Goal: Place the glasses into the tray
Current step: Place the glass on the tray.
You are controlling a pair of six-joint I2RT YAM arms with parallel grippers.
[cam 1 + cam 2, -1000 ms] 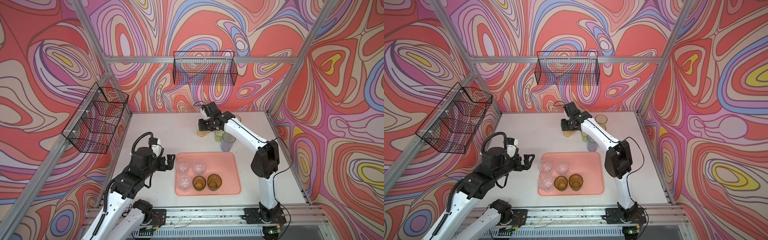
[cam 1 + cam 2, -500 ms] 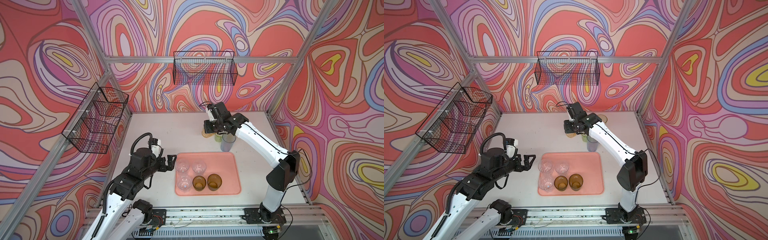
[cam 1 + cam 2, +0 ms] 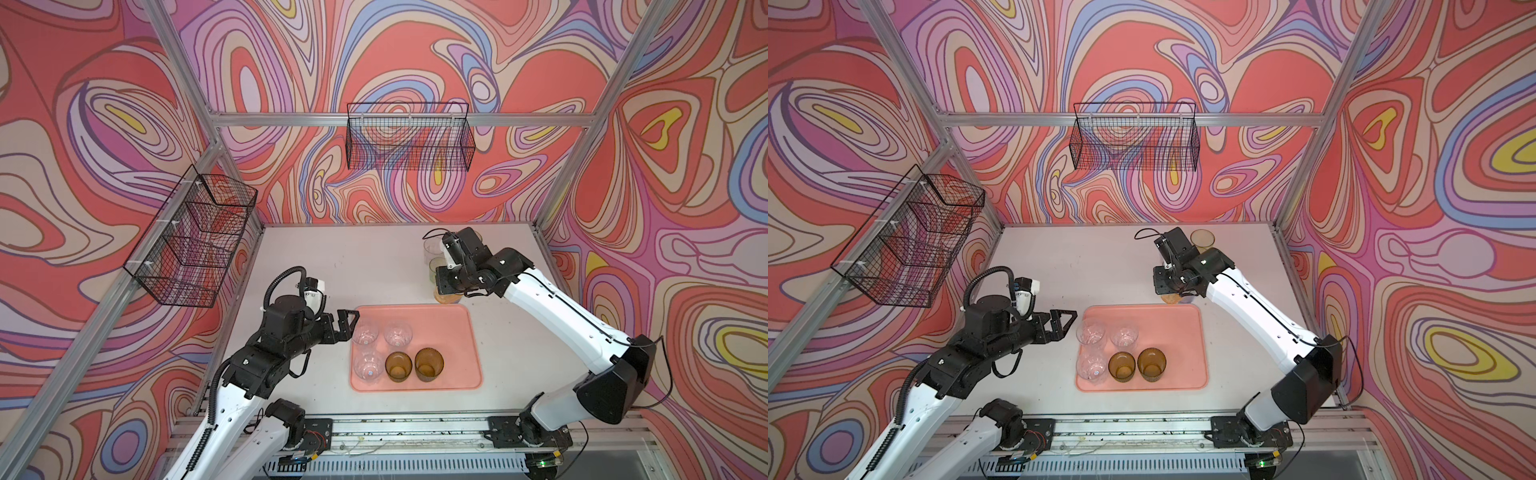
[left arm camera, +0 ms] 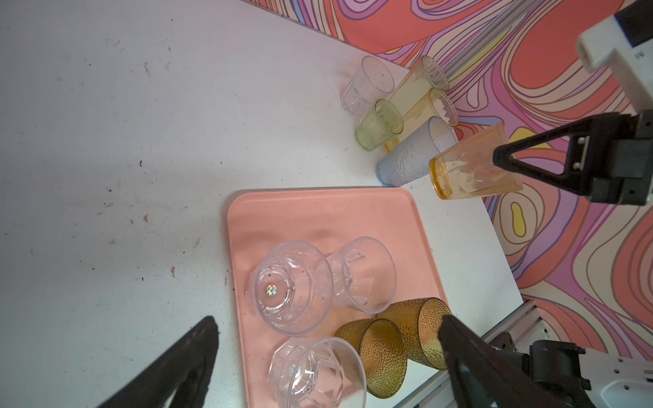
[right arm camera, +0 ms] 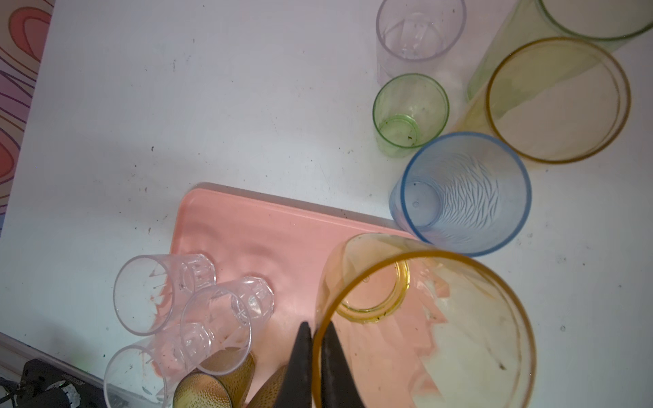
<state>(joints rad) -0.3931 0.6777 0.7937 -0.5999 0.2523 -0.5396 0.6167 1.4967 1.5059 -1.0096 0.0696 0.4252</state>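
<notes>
Amber tumbler (image 5: 477,353), seemingly light and slick, is hanging rim-pinched in right gripper (image 5: 317,326); left gripper (image 4: 328,319) is gaping, empty

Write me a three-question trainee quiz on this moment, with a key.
1. How many glasses stand in the tray?
2. True or false: the left gripper holds a glass.
3. Which glass does the right gripper pinch by the rim: A blue, B orange, C green?
Key: 1 five; 2 false, it is open and empty; 3 B, the orange glass.
</notes>
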